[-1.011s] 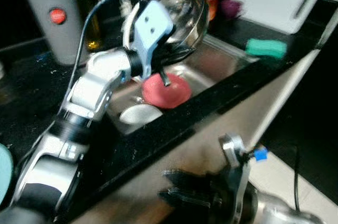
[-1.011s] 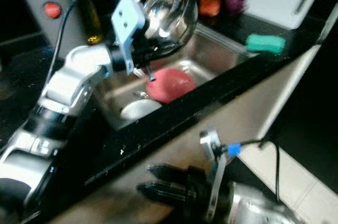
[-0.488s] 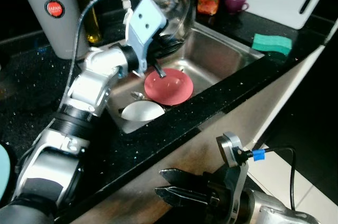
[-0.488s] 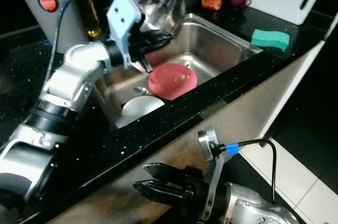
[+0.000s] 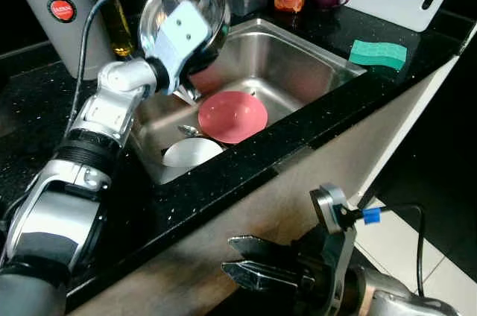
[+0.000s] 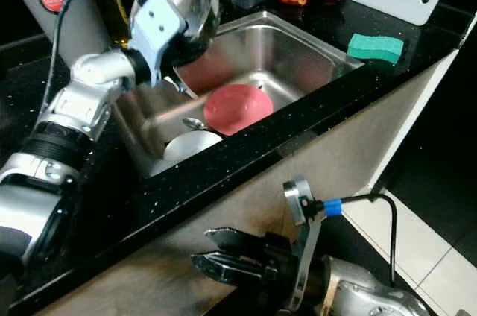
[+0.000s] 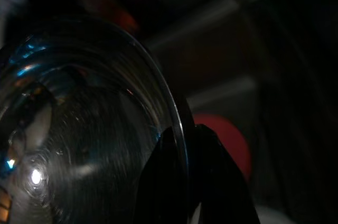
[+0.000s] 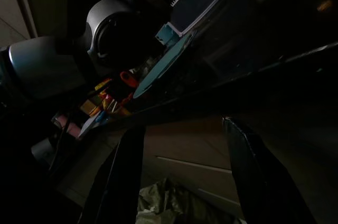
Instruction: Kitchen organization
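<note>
Metal bowl (image 5: 186, 14) is held by the left hand (image 7: 182, 145), fingers clamped over the rim, one inside and one outside. It is carried clear above the sink (image 5: 298, 70), near the sink's back corner by the oil bottle (image 5: 112, 10).

Handling: rigid, smooth, probably wet, so judged slippery. A rim pinch puts the whole bowl's weight off to one side of the hand; a steady wrist is advised, with no quick swings.

Left arm is raised, bent at the elbow, wrist cocked so the bowl is tipped on edge.

Below the hand, a pink plate (image 5: 232, 116) and a white bowl (image 5: 191, 153) lie in the basin.

Right hand (image 5: 242, 260) is held low against the cabinet front under the tabletop (image 5: 246, 174), fingers apart, holding nothing. The dim wrist view suggests the same.
</note>
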Controlling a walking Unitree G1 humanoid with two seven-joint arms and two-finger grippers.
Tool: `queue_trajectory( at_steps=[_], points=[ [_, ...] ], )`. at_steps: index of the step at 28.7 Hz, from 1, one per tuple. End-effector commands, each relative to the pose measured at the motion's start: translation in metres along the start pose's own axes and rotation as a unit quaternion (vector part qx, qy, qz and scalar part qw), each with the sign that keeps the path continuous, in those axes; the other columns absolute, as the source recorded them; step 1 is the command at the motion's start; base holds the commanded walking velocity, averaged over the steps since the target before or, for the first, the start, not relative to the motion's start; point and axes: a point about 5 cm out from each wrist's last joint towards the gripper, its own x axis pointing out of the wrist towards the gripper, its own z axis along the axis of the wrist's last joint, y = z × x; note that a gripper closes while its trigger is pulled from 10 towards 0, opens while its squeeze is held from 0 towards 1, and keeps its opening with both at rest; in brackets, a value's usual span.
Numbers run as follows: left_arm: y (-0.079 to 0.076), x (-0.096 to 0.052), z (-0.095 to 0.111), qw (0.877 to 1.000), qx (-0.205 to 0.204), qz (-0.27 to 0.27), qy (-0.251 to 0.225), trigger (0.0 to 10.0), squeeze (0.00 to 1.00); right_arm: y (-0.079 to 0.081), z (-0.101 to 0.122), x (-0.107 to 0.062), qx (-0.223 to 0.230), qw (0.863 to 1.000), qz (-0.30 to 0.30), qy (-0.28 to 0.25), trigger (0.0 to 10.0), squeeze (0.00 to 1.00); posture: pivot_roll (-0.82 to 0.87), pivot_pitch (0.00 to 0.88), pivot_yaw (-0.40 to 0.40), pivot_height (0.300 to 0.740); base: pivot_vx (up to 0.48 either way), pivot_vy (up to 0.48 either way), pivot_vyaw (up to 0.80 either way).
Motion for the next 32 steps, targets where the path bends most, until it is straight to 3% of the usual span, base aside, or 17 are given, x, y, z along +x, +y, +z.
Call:
queue_trajectory(
  at_steps=[1,3,6,8,16,20,26,32],
  points=[
    [0.003,-0.003,-0.002,1.000,0.020,-0.013,0.014,10.0,0.00,0.004,-0.001,0.001,0.004,1.000,0.005,0.002,10.0,0.00,-0.02,0.116,0.070,0.740,0.000,0.000,0.00],
    [-0.004,-0.004,-0.019,0.997,0.015,-0.052,0.047,10.0,0.00,0.006,-0.001,0.000,0.005,1.000,0.003,0.002,10.0,0.00,-0.02,0.135,0.071,0.740,0.000,0.000,0.00],
    [-0.006,-0.005,-0.022,0.997,0.008,-0.063,0.050,10.0,0.00,0.008,-0.001,0.000,0.005,1.000,0.003,0.001,10.0,0.00,-0.02,0.140,0.071,0.740,0.000,0.000,0.00],
    [-0.008,-0.004,-0.021,0.995,-0.034,-0.092,0.022,10.0,0.00,0.012,-0.001,0.000,0.010,1.000,0.002,0.000,10.0,0.00,-0.03,0.167,0.078,0.740,0.000,0.000,0.00],
    [-0.014,0.004,-0.012,0.988,-0.064,-0.137,-0.019,10.0,0.00,0.019,-0.003,0.000,0.016,1.000,-0.001,-0.001,10.0,0.00,-0.05,0.193,0.087,0.740,0.000,0.000,0.00],
    [-0.021,0.007,-0.012,0.983,-0.067,-0.166,-0.025,10.0,0.00,0.021,-0.003,0.000,0.018,1.000,-0.003,-0.002,10.0,0.00,-0.05,0.196,0.089,0.740,0.000,0.000,0.00],
    [-0.042,0.011,-0.026,0.972,-0.042,-0.230,0.013,10.0,0.00,0.025,-0.003,0.001,0.022,1.000,-0.006,-0.004,10.0,0.00,-0.06,0.209,0.102,0.740,0.000,0.000,0.00],
    [-0.053,0.013,-0.031,0.965,-0.045,-0.258,0.020,10.0,0.00,0.024,-0.003,0.002,0.021,1.000,-0.008,-0.004,10.0,0.00,-0.06,0.204,0.103,0.740,0.000,0.000,0.00]
  ],
)
